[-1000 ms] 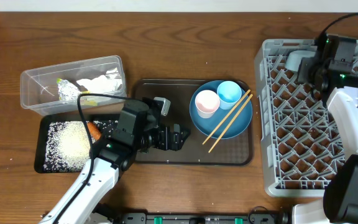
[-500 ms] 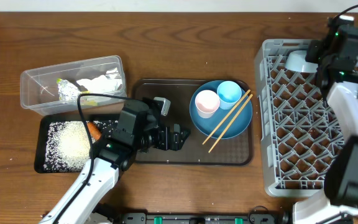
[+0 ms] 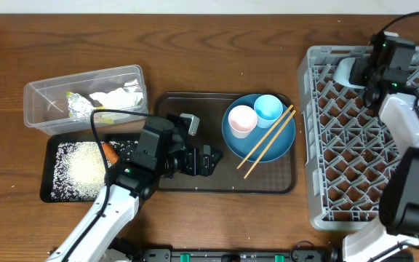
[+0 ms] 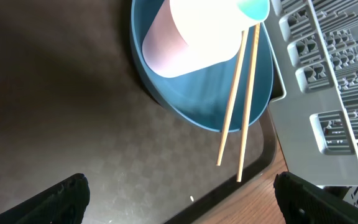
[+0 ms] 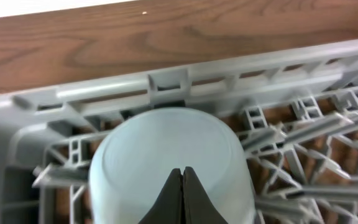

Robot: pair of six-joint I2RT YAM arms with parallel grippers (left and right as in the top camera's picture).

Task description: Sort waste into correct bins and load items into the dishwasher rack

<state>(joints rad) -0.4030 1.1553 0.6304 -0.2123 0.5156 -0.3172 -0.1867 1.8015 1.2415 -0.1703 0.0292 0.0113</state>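
The pale bowl lies upside down in the far left corner of the grey dishwasher rack. My right gripper hovers just over its base, shut and holding nothing. On the blue plate stand the pink cup and the light blue cup, with the chopsticks leaning across the rim. My left gripper is open over the brown serving tray, left of the plate. Tissue, foil and wrapper sit in the clear tub. Rice and carrot lie in the black tray.
The rack fills the table's right side and its left edge stands close to the serving tray's right rim. The tub sits behind the black tray at the left, with my left arm reaching over the black tray.
My right wrist has shifted slightly above the rack's far left corner and stays shut over the bowl. The left arm and everything on the tray have not moved.
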